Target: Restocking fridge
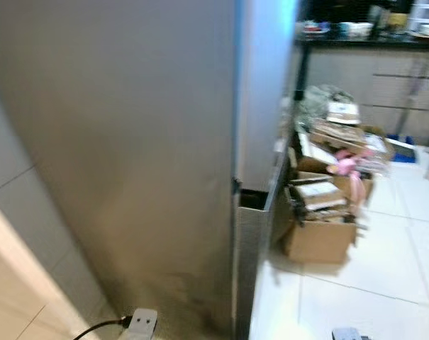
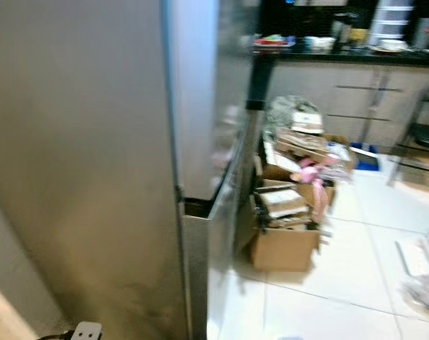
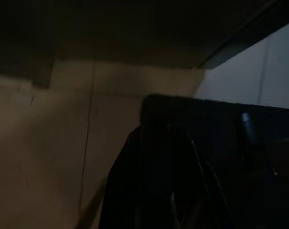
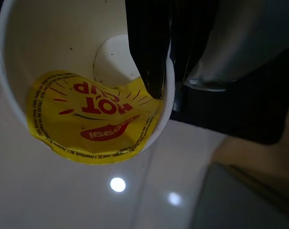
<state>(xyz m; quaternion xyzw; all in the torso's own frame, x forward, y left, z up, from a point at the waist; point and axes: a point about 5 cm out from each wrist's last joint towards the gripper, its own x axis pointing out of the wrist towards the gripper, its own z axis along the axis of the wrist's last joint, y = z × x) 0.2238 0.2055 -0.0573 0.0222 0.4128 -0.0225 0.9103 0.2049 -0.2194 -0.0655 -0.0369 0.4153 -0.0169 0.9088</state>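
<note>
A tall grey steel fridge (image 1: 129, 156) stands close in front of me, seen from its side, with both doors closed and a seam (image 1: 237, 195) between the upper and lower door. In the right wrist view my right gripper (image 4: 167, 78) is shut on the rim of a white noodle cup (image 4: 63, 52). One black finger (image 4: 149, 52) reaches inside the cup, where a yellow "HOT CUP" lid (image 4: 94, 124) lies crumpled. The cup hangs over glossy white floor tiles. The left wrist view is very dark, and my left gripper (image 3: 168, 186) is a black shape over the tiled floor.
Open cardboard boxes (image 1: 320, 237) stuffed with packets stand on the white tile floor right of the fridge. Behind them runs a dark kitchen counter (image 1: 374, 40) with dishes and grey drawers. A white part of my own arm shows in front of the fridge's foot. A chair (image 2: 420, 145) stands far right.
</note>
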